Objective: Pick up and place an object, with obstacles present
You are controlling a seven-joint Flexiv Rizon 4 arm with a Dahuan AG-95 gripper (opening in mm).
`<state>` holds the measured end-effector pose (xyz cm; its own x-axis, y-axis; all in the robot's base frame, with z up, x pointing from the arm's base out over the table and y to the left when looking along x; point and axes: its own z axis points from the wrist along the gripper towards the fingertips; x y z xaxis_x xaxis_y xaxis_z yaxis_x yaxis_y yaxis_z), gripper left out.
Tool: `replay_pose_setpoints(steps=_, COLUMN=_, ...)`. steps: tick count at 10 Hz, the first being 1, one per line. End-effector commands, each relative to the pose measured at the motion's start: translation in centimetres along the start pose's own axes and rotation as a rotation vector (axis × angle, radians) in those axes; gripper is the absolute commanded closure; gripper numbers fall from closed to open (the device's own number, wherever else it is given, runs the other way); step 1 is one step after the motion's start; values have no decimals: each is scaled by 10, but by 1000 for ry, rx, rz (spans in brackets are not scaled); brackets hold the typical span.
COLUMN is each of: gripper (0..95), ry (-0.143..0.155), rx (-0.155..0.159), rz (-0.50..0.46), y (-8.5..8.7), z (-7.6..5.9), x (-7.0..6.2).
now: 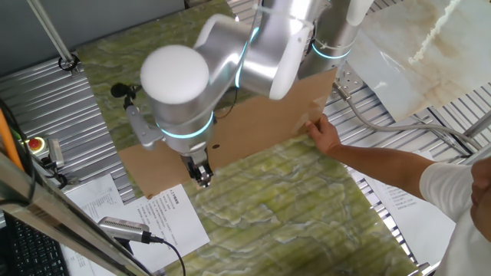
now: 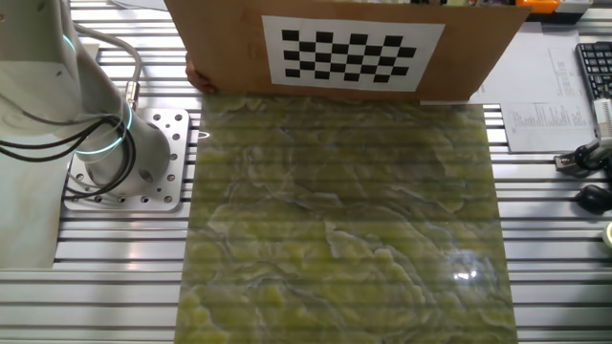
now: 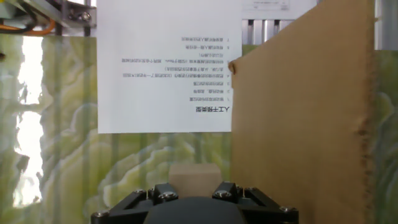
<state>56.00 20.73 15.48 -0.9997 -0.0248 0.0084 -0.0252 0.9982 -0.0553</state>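
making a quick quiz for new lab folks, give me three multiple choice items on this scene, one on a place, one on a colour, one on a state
1. In the hand view, the wooden cube is:
A) inside a bowl
B) just in front of the hand, low centre
C) on a shelf

2. The mat is:
A) plain blue
B) marbled green
C) red

3. The cardboard sheet is:
A) flat on the mat
B) rolled up
C) stood on edge, gripped by a person's hand

Answers:
1. B, the cube fills the spot right before the hand's body.
2. B, both fixed views show green veining.
3. C, it rises like a wall in the hand view, and one fixed view shows the person's hand on its edge.
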Motion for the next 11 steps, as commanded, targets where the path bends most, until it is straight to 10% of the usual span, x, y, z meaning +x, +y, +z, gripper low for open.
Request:
replay_pose_setpoints(steps=1, gripper=950, ry=-2, rx=0, rz=8, y=2, z=5, x=0)
replay_pose_setpoints(steps=10, gripper=950, ry=2, rx=-35, rz=-25, y=5, z=7, x=-1)
replay_pose_setpoints(steps=11, gripper=760, ry=3, rx=-26, rz=-40, y=5, z=7, x=-1)
